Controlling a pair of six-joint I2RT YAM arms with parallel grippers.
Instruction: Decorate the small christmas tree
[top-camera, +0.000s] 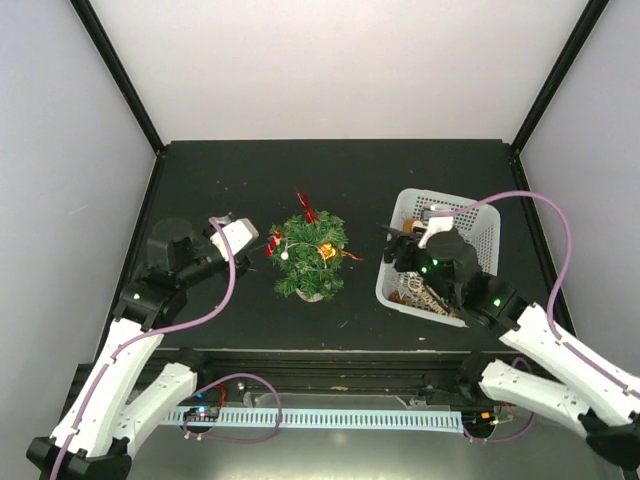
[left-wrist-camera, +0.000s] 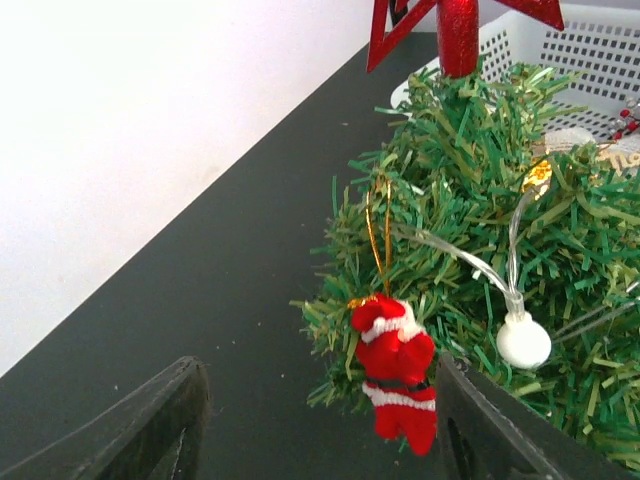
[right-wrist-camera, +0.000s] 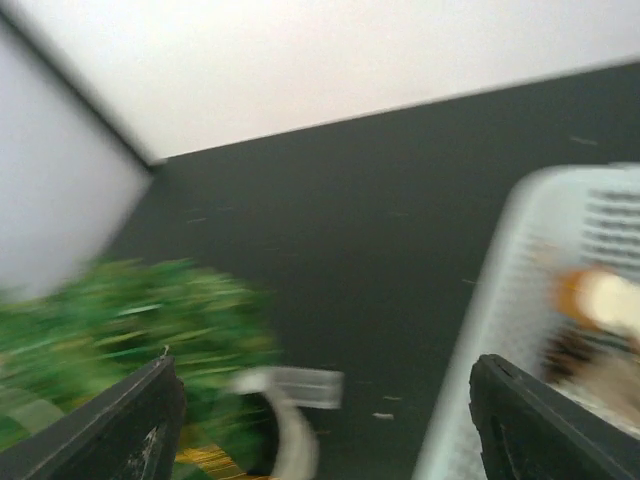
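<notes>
A: On the bench (top-camera: 220, 180), your tree (top-camera: 312, 255) stands central, just left of the basket (top-camera: 487, 235), so either arm can reach it.

B: Your left tool (left-wrist-camera: 320, 432) flanks its left side, jaws apart and grasping nothing. The Santa (left-wrist-camera: 395, 380) hangs from a branch by its own loop (left-wrist-camera: 378, 240).

A: Your right tool (right-wrist-camera: 325, 430), spread and empty, hovers at the basket's edge, probably to fetch another ornament.

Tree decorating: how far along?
Done: star, Santa, gold bauble and light string are on the small christmas tree. In hand: nothing; left pincer open either side of the hung Santa, right pincer open by the basket. Left: more ornaments lie in the basket.
</notes>
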